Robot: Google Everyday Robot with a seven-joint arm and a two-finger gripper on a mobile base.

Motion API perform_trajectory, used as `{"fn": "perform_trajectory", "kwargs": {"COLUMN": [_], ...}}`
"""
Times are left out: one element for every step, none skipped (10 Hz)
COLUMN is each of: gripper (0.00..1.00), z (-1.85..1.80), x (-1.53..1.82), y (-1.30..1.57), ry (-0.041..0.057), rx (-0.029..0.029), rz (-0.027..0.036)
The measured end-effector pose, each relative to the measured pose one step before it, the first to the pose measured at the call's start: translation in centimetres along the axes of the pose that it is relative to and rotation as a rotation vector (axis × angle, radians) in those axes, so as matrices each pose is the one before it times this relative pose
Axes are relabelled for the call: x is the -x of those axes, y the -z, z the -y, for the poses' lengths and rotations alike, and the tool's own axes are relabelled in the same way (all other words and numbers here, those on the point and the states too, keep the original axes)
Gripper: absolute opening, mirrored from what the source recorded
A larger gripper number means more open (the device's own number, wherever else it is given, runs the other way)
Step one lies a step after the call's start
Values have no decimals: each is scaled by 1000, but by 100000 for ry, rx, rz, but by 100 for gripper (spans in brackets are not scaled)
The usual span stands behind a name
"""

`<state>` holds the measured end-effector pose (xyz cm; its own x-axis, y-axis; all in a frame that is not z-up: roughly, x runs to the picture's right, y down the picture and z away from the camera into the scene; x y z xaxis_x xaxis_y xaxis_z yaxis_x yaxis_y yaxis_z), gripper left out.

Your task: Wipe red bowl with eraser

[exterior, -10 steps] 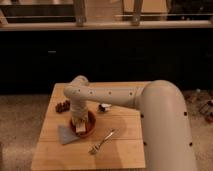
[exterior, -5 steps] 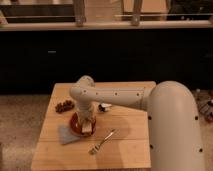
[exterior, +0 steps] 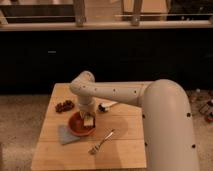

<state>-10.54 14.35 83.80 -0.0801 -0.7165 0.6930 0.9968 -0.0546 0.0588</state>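
The claw (exterior: 88, 116) pointed down at the left centre of the frame, clenched on the eraser (exterior: 89, 122), which sat pressed into the right side of the bowl (exterior: 77, 127). The bowl rested on the left half of the desk (exterior: 125, 150). The pale arm (exterior: 120, 92) reached in from the lower right and hid the desk's right edge. A grey-blue cloth (exterior: 66, 135) lay under the bowl's lower left rim. A fork (exterior: 101, 142) lay just below and right of the bowl, apart from it. Dark grapes (exterior: 64, 105) sat to the upper left, near the bowl. A marker (exterior: 107, 106) lay just right of the claw, partly behind it.
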Motion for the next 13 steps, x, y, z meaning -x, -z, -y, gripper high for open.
{"fn": "perform_trajectory", "kwargs": {"gripper": [0, 0, 0, 0, 0, 0, 0, 0, 0, 0, 0, 0, 0], "z": [553, 702, 910, 1411, 1053, 1186, 438, 159, -195, -788, -1116, -747, -314], "x": [-629, -349, -186, -165, -61, 172, 398, 630, 913, 564, 817, 445, 451], "y": [125, 75, 48, -53, -99, -129, -7, 25, 49, 65, 102, 60, 112], "ry": [1666, 1748, 2357, 3652, 2607, 3096, 1490, 1062, -1062, -1930, -2621, -2081, -1707], "rx": [555, -4, -32, -64, -61, -156, 117, 185, -156, -53, 232, -87, -337], "rz": [-136, -25, 210, 785, 665, 751, 450, 388, 197, 26, 229, -97, -233]}}
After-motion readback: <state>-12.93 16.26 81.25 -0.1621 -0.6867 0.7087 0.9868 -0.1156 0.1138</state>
